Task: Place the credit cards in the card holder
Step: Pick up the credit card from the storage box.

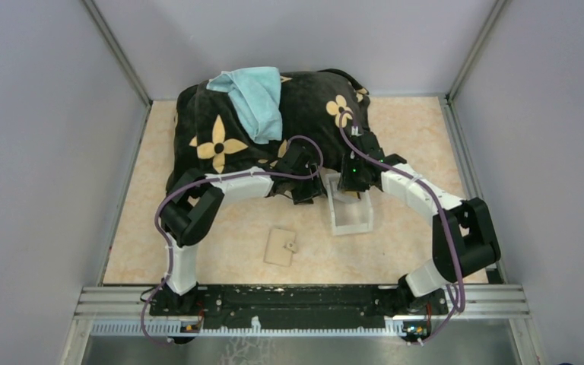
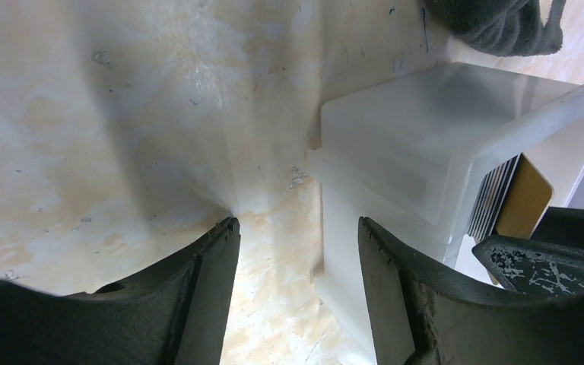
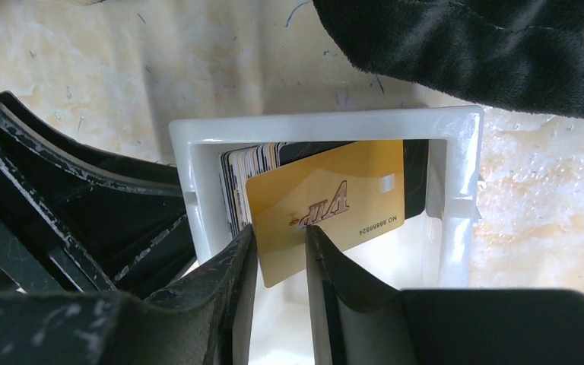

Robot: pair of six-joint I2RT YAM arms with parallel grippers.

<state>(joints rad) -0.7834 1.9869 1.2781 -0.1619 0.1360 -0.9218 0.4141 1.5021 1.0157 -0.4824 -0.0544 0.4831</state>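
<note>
Inside the white tray [image 3: 456,190], the right gripper [image 3: 280,232] is closing on the lower corner of the gold VIP card [image 3: 334,201]. That card leans against the other credit cards [image 3: 247,167], which stand on edge along the tray's left wall. Just outside that wall, the left gripper [image 2: 296,228] hangs with its fingers spread, holding nothing. The card holder [image 1: 280,247] lies flat on the table, apart from the tray, on its near-left side.

Risks, as we judge them:
- We are about to hold the card by one corner only. It may pivot or slip out as it lifts.
- The neighbouring cards touch it and may drag up or topple.
- The tray looks light. A snag on its wall could tip it or slide it toward the left gripper.
- The holder looks folded shut, so a carried card would have no slot to enter.
</note>
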